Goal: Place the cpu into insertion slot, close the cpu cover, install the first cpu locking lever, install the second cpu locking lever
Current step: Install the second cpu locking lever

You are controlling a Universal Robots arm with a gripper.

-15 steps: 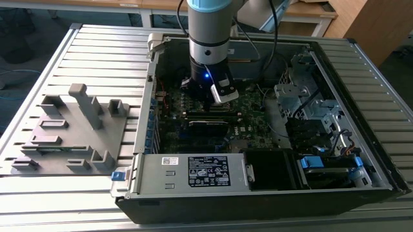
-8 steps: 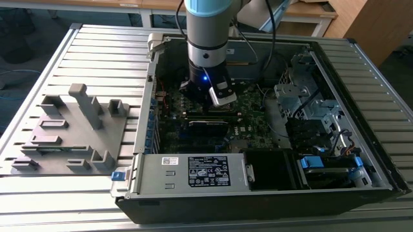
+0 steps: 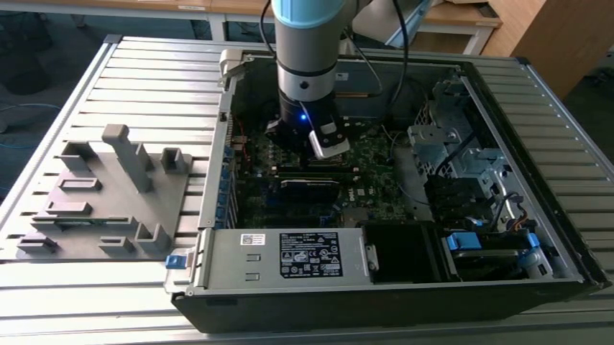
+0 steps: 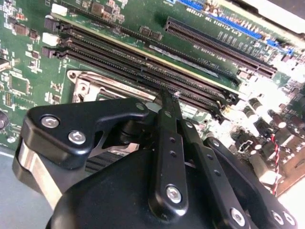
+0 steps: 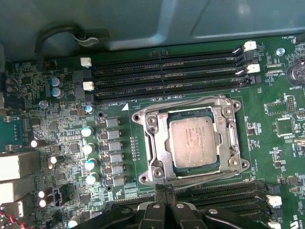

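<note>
Black linkage bars of the hand [image 4: 167, 102] are seen closest in the second wrist view, their tips drawn together just above the motherboard [image 4: 28, 67], with nothing gripped between them; in the first wrist view the hand [image 5: 164, 188] is clenched right at the edge of the socket. By size, the slatted metal counter [image 3: 144, 72] is seen bearing the open computer case [image 3: 537, 237] in the exterior view, with a grey fixture plate [image 3: 96, 201] lying to the exterior view's left of it; the arm [image 3: 307, 65] is lowered into the case over the board. In the first wrist view the cpu cover [image 5: 159, 143] is seen lying flat around the insertion slot [image 5: 220, 168]; the cpu [image 5: 193, 142] is seated inside, silver top showing through the window.
</note>
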